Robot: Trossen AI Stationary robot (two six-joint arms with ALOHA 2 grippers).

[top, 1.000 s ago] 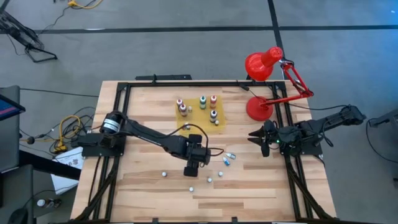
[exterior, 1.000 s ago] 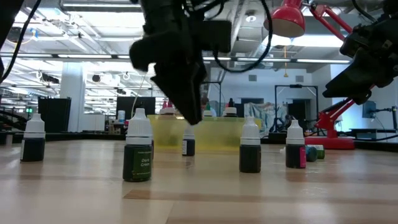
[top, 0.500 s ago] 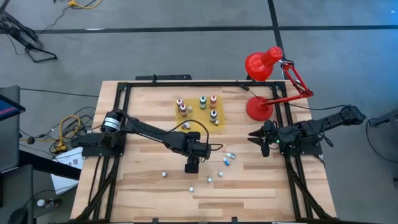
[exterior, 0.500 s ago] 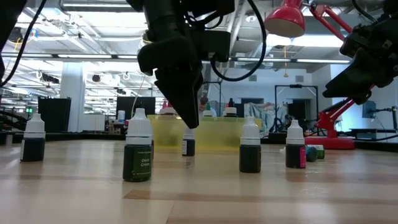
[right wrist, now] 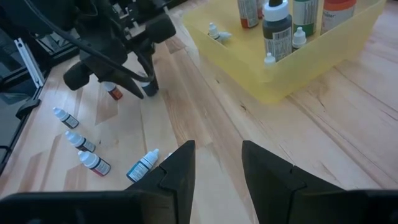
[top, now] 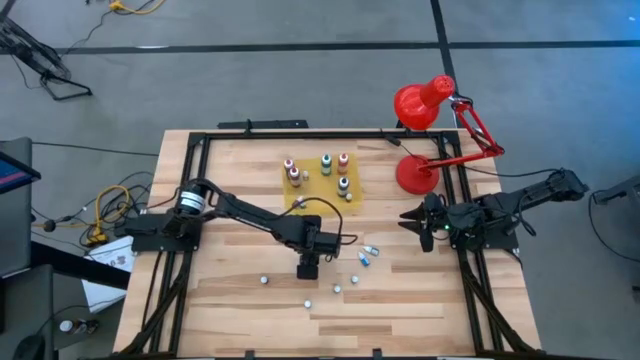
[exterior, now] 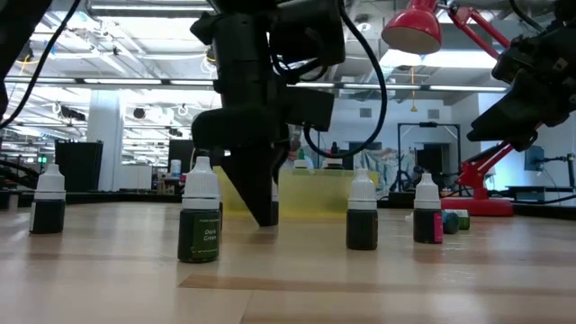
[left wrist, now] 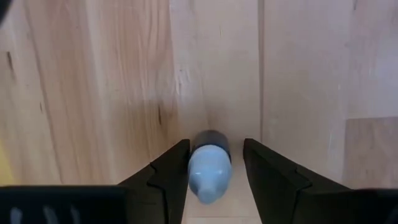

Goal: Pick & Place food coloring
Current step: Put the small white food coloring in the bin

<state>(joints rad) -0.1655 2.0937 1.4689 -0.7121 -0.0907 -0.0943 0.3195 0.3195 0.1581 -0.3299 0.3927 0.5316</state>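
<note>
My left gripper (top: pixel 308 268) points down at the middle of the table, open, its fingertips close to the wood in the low view (exterior: pixel 267 214). A small food coloring bottle (left wrist: pixel 209 171) with a white cap and dark body stands upright between its fingers. More small bottles stand or lie on the table nearby (top: pixel 337 289) (top: pixel 366 254) (exterior: pixel 200 223) (exterior: pixel 362 213). Further bottles stand in the yellow tray (top: pixel 350 200) beyond. My right gripper (right wrist: pixel 217 162) waits open and empty at the table's right edge (top: pixel 412 218). My left gripper straddles the bottle's white cap (left wrist: pixel 205 180) from above, fingers pointing down. One finger (left wrist: pixel 177 163) lies right beside the cap, and a gap shows at the other finger (left wrist: pixel 258 163). I cannot tell whether it touches the cap. The bottle stands on the table.
A red desk lamp (top: pixel 420 105) stands at the table's far right corner, its base (top: pixel 416 174) beside the tray. A black frame (top: pixel 250 133) rims the table. Bare wood lies toward the near edge (top: pixel 330 330), past the loose bottles (top: pixel 263 281) (top: pixel 308 301).
My left gripper has sunk from above the bottles to just over the table. It has come down around the small upright bottle, which its fingers now hide in the low view. The bottle has kept its place.
</note>
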